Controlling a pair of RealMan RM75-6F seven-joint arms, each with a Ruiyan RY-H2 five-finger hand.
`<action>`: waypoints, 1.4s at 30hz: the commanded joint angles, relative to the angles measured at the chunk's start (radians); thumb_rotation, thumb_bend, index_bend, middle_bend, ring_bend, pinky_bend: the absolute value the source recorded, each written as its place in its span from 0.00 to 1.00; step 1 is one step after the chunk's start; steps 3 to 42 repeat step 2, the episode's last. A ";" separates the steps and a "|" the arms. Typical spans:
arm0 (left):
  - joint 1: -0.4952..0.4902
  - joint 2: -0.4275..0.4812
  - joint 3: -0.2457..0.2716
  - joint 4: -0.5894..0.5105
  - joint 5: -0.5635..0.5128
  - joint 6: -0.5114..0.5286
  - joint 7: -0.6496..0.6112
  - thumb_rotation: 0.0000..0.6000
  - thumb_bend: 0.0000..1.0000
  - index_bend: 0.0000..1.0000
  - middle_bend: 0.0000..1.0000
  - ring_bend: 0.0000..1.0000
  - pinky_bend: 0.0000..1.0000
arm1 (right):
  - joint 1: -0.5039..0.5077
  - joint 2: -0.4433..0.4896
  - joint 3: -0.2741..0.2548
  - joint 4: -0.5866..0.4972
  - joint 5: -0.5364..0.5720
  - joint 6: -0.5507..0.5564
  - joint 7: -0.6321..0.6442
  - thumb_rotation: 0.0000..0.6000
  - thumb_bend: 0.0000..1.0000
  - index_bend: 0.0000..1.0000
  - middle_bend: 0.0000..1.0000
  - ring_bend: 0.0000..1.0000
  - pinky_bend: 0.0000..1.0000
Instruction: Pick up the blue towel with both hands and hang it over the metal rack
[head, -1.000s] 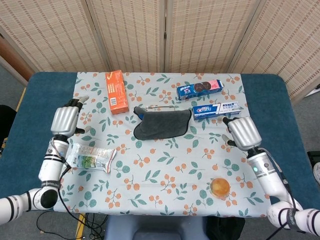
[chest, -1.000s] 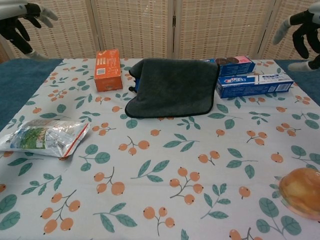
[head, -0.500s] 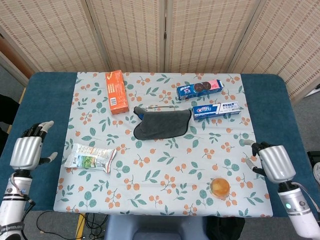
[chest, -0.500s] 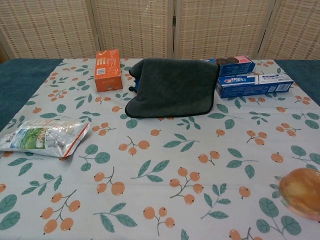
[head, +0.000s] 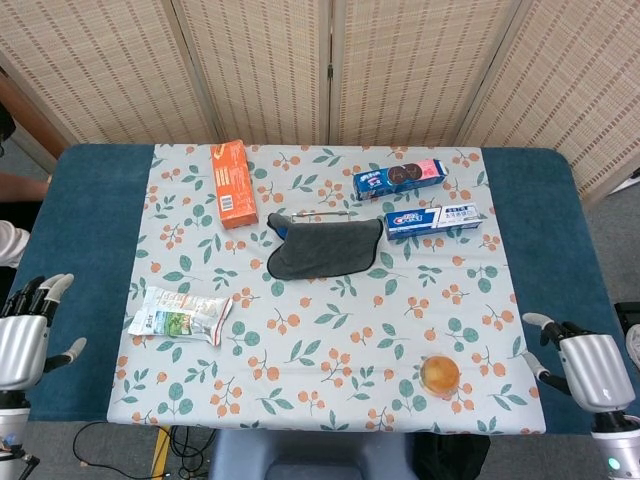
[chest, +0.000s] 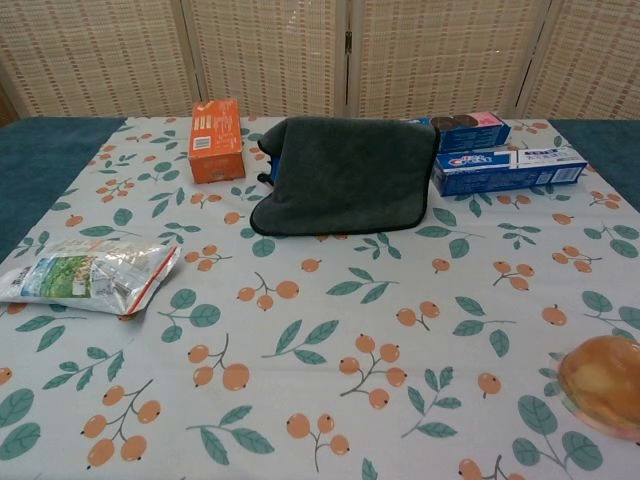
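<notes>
Both arms withdrawn, towel (chest: 345, 172) draped

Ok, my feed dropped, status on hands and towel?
Left hand and right hand open, off the table's near corners. Towel draped over rack, hanging. Nothing in the way.

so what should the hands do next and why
Probably nothing further: the dark grey cloth towel already drapes over the thin metal rack, front edge resting on the table. Both hands are empty, fingers apart, at the near corners: left hand, right hand. At most, rest them there.
</notes>
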 joint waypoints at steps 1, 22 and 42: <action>0.034 0.005 0.015 -0.015 0.035 0.026 0.017 1.00 0.17 0.12 0.17 0.10 0.17 | -0.020 0.006 0.005 -0.001 -0.003 0.014 0.010 1.00 0.26 0.32 0.54 0.51 0.72; 0.042 0.004 0.016 -0.016 0.042 0.033 0.021 1.00 0.17 0.12 0.17 0.10 0.16 | -0.025 0.008 0.007 -0.001 -0.002 0.017 0.013 1.00 0.26 0.32 0.54 0.51 0.72; 0.042 0.004 0.016 -0.016 0.042 0.033 0.021 1.00 0.17 0.12 0.17 0.10 0.16 | -0.025 0.008 0.007 -0.001 -0.002 0.017 0.013 1.00 0.26 0.32 0.54 0.51 0.72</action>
